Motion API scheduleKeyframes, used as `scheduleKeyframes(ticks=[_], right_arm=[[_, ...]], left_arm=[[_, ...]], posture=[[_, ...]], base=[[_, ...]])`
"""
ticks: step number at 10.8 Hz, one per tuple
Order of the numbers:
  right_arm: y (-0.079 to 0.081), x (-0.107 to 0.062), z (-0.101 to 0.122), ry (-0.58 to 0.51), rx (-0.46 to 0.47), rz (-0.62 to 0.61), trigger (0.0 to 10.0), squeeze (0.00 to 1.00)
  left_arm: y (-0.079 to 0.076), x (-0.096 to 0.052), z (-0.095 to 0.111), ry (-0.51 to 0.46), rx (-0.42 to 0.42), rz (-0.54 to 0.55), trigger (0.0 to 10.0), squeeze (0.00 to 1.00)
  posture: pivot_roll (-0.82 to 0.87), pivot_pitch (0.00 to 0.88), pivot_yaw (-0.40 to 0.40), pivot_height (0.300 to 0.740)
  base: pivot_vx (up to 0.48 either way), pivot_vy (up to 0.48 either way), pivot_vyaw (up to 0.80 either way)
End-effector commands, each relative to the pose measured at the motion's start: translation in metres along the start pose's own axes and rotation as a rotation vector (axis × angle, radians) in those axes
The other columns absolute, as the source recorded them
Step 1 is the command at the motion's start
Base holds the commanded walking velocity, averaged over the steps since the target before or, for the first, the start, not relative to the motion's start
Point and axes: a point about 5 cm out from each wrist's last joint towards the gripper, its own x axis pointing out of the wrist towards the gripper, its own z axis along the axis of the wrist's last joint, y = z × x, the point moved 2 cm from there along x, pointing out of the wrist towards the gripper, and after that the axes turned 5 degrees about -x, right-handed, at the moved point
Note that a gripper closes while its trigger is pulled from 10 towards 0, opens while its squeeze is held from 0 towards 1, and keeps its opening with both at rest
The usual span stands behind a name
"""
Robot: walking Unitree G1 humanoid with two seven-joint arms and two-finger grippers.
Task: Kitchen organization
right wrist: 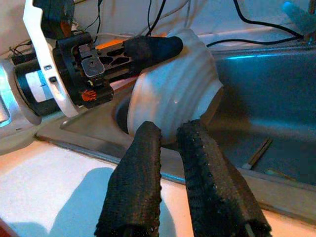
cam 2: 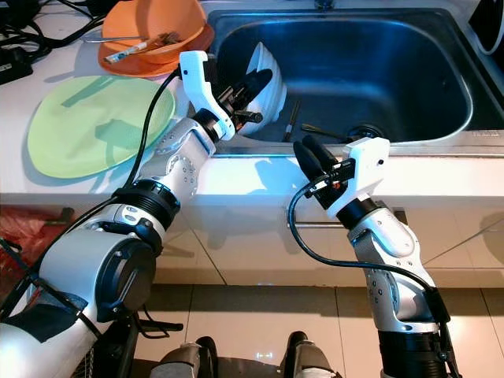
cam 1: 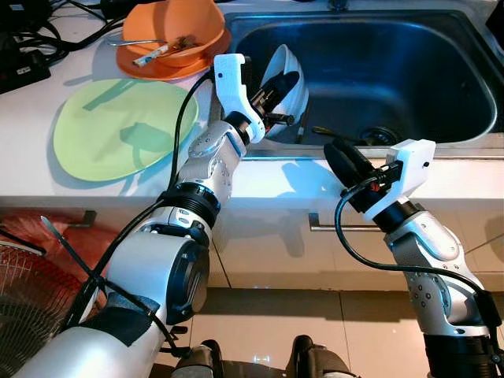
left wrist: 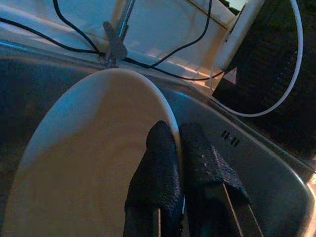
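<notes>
While left gripper [cam 1: 277, 93] jaws pinch white bowl [cam 1: 293, 83] rim inside sink [cam 1: 409, 71], right gripper [cam 1: 344, 164] jaws sit nearly together, holding nothing; cutlery lies in sink.

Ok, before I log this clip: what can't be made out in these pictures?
- Inside of the white bowl: head views, hidden behind the left hand gripping its rim.
- What lies in the orange bowl: left eye view, too small to name.
- Faucet: cut off by the top edge in the head views, dim in the left wrist view.
- Thin utensils on the sink floor: too small to identify.
- Right hand: fingers close together over the counter edge.
</notes>
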Motion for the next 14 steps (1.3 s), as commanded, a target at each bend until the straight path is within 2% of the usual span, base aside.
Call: scheduleKeyframes(ticks=[1,2,4,5,6,7,8,13,14], right_arm=[[0.0022,-0.0064,-0.0205,0.090,0.050,-0.009,10.0,0.00],[0.0022,-0.0063,-0.0209,0.092,0.050,-0.009,10.0,0.00],[0.0023,-0.0058,-0.0217,0.093,0.052,-0.008,10.0,0.00],[0.0019,-0.0057,-0.0219,0.094,0.052,-0.009,10.0,0.00],[0.0015,-0.0058,-0.0219,0.094,0.052,-0.010,10.0,0.00],[0.0009,-0.0054,-0.0219,0.094,0.051,-0.010,10.0,0.00],[0.0010,-0.0053,-0.0219,0.093,0.052,-0.010,10.0,0.00],[0.0024,-0.0025,-0.0237,0.093,0.054,-0.004,10.0,0.00],[0.0028,-0.0014,-0.0241,0.091,0.056,-0.002,10.0,0.00]], left_arm=[[-0.0024,0.0022,0.0027,-0.006,0.017,-0.007,0.0,0.00],[-0.0022,0.0021,0.0018,-0.001,0.022,-0.003,10.0,0.00],[-0.0010,0.0012,-0.0023,0.022,0.048,0.012,10.0,0.00],[-0.0004,0.0013,-0.0020,0.022,0.056,0.021,10.0,1.00],[0.0001,0.0015,-0.0011,0.021,0.059,0.026,10.0,1.00],[0.0005,0.0015,-0.0007,0.024,0.069,0.029,10.0,0.45],[0.0007,0.0014,-0.0007,0.023,0.067,0.030,10.0,0.00],[-0.0007,0.0008,-0.0028,0.020,0.072,0.021,10.0,0.00],[-0.0028,-0.0002,-0.0043,0.018,0.110,0.007,10.0,0.00]], posture=[[-0.07,0.257,0.069,0.740],[-0.06,0.259,0.068,0.740],[-0.06,0.256,0.066,0.740],[-0.06,0.256,0.066,0.740],[-0.06,0.257,0.068,0.740],[-0.06,0.257,0.068,0.740],[-0.06,0.257,0.068,0.740],[-0.06,0.238,0.070,0.740],[-0.05,0.233,0.071,0.740]], base=[[0.000,0.000,0.00],[0.000,0.000,0.00],[0.000,0.000,0.00],[0.000,0.000,0.00],[0.000,0.000,0.00],[0.000,0.000,0.00],[0.000,0.000,0.00],[0.000,0.000,0.00],[0.000,0.000,0.00]])
